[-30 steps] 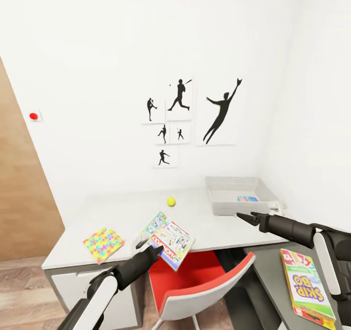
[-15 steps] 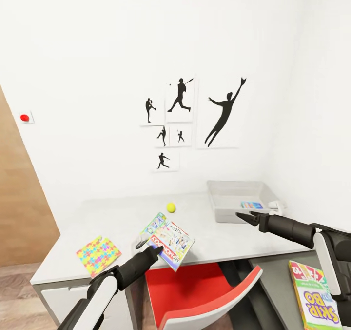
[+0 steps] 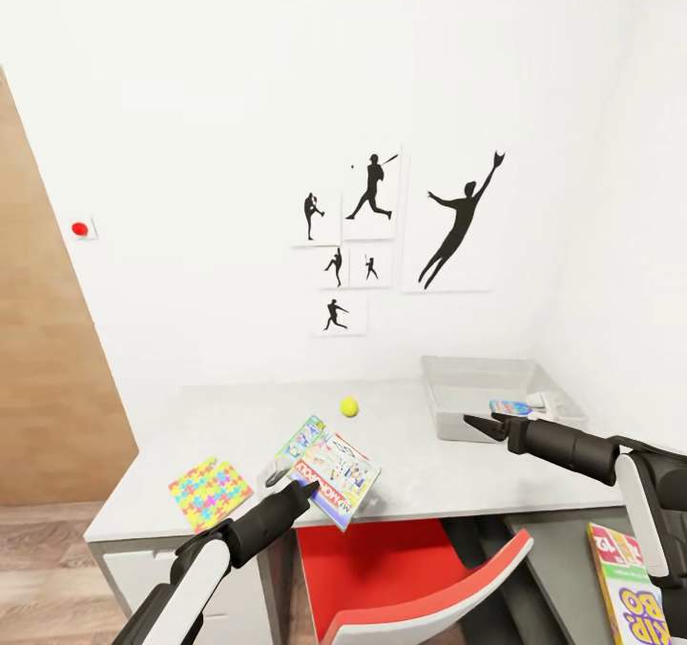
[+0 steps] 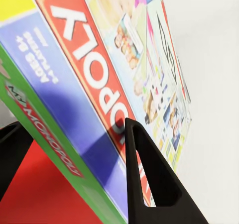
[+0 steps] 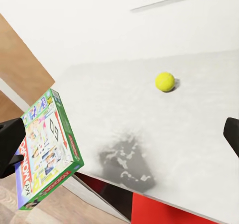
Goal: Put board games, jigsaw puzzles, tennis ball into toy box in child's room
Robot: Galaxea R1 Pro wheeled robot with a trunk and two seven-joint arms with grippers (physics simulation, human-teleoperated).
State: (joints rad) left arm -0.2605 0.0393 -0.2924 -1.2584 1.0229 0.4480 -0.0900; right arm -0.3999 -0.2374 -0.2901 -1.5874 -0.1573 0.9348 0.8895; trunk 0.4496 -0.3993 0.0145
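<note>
My left gripper [image 3: 307,488] is shut on a green-edged Monopoly board game [image 3: 335,479], held tilted above the front edge of the light-grey table [image 3: 429,468]; up close its fingers [image 4: 144,184] clamp the box [image 4: 99,69]. A jigsaw puzzle [image 3: 209,490] lies at the table's left. The tennis ball [image 3: 349,405] [image 5: 165,81] rests mid-table. The toy box [image 3: 448,406] stands at the back right with a small blue board game [image 3: 512,406] inside. My right gripper [image 3: 480,425] hovers open before it. The Skip-Bo box [image 3: 632,592] lies at the lower right.
A red chair [image 3: 420,578] is tucked under the table just below the held box. A wooden door [image 3: 48,387] stands at the left. White walls with black player silhouettes close the back and right. A dark-grey desk section [image 3: 563,554] carries the Skip-Bo box.
The whole view has shifted, so the table and wall sit further right in the picture. Both arms keep their pose and the Monopoly box stays in my left gripper.
</note>
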